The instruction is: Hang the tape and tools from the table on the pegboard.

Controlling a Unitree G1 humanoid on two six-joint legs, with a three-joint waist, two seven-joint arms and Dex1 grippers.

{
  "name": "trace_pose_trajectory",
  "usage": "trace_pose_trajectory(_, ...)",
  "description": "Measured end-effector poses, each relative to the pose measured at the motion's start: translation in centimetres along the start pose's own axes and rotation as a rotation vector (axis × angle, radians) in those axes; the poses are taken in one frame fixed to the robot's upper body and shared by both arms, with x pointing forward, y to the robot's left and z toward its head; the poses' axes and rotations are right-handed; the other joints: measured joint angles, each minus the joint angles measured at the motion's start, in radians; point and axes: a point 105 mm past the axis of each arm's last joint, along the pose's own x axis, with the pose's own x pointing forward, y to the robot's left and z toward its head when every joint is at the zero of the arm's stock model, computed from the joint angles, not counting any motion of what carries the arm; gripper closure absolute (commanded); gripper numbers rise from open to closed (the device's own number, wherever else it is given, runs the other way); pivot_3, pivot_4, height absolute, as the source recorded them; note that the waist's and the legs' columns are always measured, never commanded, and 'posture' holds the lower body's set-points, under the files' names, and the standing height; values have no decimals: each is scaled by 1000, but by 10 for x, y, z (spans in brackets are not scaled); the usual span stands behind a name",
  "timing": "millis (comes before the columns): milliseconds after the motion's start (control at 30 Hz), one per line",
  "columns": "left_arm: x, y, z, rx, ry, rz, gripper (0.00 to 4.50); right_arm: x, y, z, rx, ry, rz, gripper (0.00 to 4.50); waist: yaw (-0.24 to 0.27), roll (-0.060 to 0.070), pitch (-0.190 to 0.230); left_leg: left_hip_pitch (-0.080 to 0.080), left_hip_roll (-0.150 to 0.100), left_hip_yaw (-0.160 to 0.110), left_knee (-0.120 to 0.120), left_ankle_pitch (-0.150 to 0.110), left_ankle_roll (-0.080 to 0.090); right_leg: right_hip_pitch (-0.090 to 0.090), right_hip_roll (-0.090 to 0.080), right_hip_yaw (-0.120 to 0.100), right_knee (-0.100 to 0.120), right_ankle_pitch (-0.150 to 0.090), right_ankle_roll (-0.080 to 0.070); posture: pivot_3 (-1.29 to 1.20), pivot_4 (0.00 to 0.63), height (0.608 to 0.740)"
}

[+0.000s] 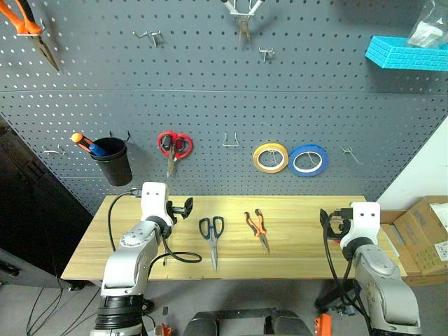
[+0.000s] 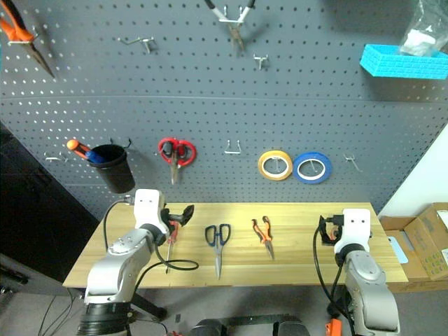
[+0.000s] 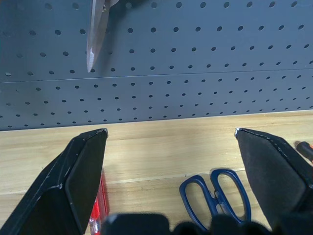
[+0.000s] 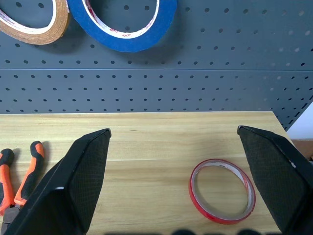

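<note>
left gripper (image 3: pixel 166 181) wide open, holds nothing | right gripper (image 4: pixel 173 181) same | right wrist: thin red tape ring (image 4: pixel 222 191) flat on light wooden table (image 4: pixel 146 142) | left wrist: maybe red screwdriver handle (image 3: pixel 98 213)

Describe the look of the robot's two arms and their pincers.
Both arms have silver-grey rounded shells, each ending in a white boxy wrist block with two small dark dots. Black cables loop from each wrist. The left pincer and right pincer each have two broad, matte black, wedge-shaped fingers with pale-worn edges.

Three tape rolls (image 4: pixel 222 190), two scissors (image 1: pixel 212 234), perhaps three pliers (image 1: pixel 256 227).
</note>
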Motion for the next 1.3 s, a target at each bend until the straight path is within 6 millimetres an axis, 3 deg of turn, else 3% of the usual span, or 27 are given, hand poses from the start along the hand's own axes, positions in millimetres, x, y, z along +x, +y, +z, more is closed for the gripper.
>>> trace_pose_trajectory(133,10,-26,23,28,-41,-122,13,1,-4,1,-47,24,28,0,7,-1,13,-1,0,0,2,0,0,0,0,0,0,0,0,80,94,740)
trace_pose_trajectory(200,16,-54,49,42,-94,-253,13,3,-7,5,-95,36,65,0,12,-1,31,-3,0,0,3,0,0,0,0,-1,-1,0,0,75,114,740)
trace_pose_trajectory(333,21,-112,70,58,-113,-501,13,11,-11,5,-132,100,131,0,5,-2,66,-4,0,1,4,0,0,1,-1,0,-2,0,0,58,173,740)
trace_pose_trajectory(400,20,-139,62,53,-64,-612,13,14,-14,-2,-132,151,151,0,-2,-3,82,-5,0,1,3,-1,2,1,-1,0,-2,-1,0,45,200,740)
trace_pose_trajectory(533,18,-173,48,15,34,-748,13,19,-24,-14,-133,243,166,0,-17,-2,109,-17,0,1,2,-3,7,-12,0,0,1,-1,6,39,215,740)
trace_pose_trajectory(567,17,-182,46,-5,61,-787,13,21,-29,-17,-134,271,162,0,-17,-2,115,-17,0,1,2,-4,8,-12,0,0,1,-2,8,17,259,740)
trace_pose_trajectory(667,10,-213,46,-50,103,-887,13,28,-38,-11,-148,286,166,0,-19,-1,150,-18,-1,1,4,-6,12,-11,-1,0,1,-4,10,-4,306,740)
trace_pose_trajectory(800,-7,-252,32,-119,214,-1026,13,35,-49,-8,-159,306,168,0,-29,-4,186,-21,-2,1,4,-6,12,-13,-2,1,1,-4,11,-22,327,740)
trace_pose_trajectory(1033,-12,-268,18,-165,307,-1072,13,46,-56,-4,-148,325,172,0,-53,-5,224,-21,-1,3,4,-6,12,-14,-2,2,3,-5,11,-38,345,740)
trace_pose_trajectory(1300,-9,-269,14,-169,329,-1067,13,63,-50,0,-139,311,237,0,-59,-7,241,-21,-2,4,5,-6,12,-14,-2,3,2,-5,12,-31,355,740)
